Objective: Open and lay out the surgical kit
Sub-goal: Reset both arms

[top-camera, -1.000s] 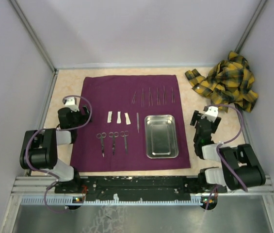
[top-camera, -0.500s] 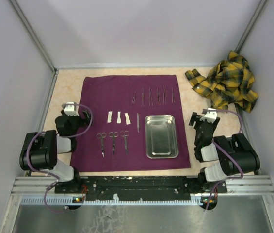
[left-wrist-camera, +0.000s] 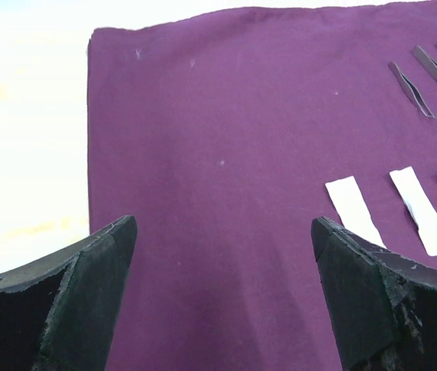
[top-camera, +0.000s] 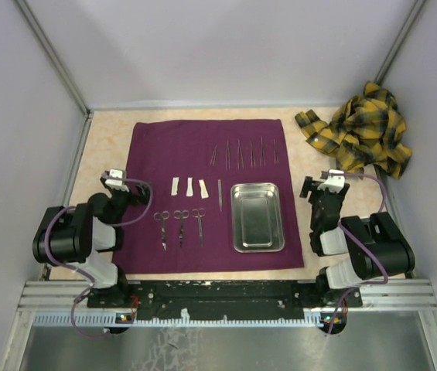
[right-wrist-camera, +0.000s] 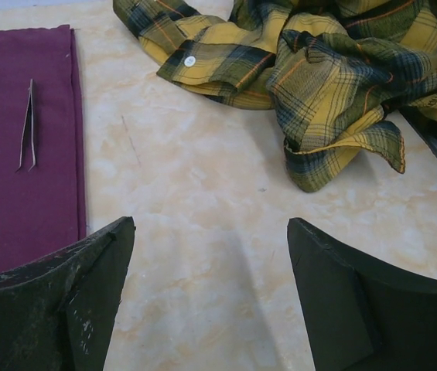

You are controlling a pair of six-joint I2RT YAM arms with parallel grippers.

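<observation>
Top external view: you have the purple cloth (top-camera: 172, 147) lying flat across the middle of the table (top-camera: 106, 127). The steel tray (top-camera: 257, 216) is at its lower right, and three scissors (top-camera: 181, 226) lie in a row to the tray's left. Three white pieces (top-camera: 189, 186) sit above the scissors with a single slim instrument (top-camera: 220, 194) beside them, and a row of forceps (top-camera: 244, 153) lies toward the cloth's upper right. The left gripper (top-camera: 117, 178) sits at the cloth's left edge, and the right gripper (top-camera: 328, 180) is over bare table just right of the cloth. Neither carries anything. A plaid shirt (top-camera: 361, 127) is heaped at upper right, apart from the kit. The layout looks done or nearly so.

Left wrist view: your fingers (left-wrist-camera: 94, 294) stand wide apart over bare cloth, with the white pieces at the right of the frame and forceps tips at upper right. The cloth is probably soft and limp. If you must tug it, pinch a corner or hem, and expect the light instruments on it to slide.

Right wrist view: the jaws are spread with only tabletop between them. The cloth edge and two forceps are at left, and the plaid shirt runs across the top. The forceps and scissors look thin, stiff and slick, and they lie nearly flush, so take them across the shank at mid-length. The tray is likely light and rigid, so grip it by a rim.
</observation>
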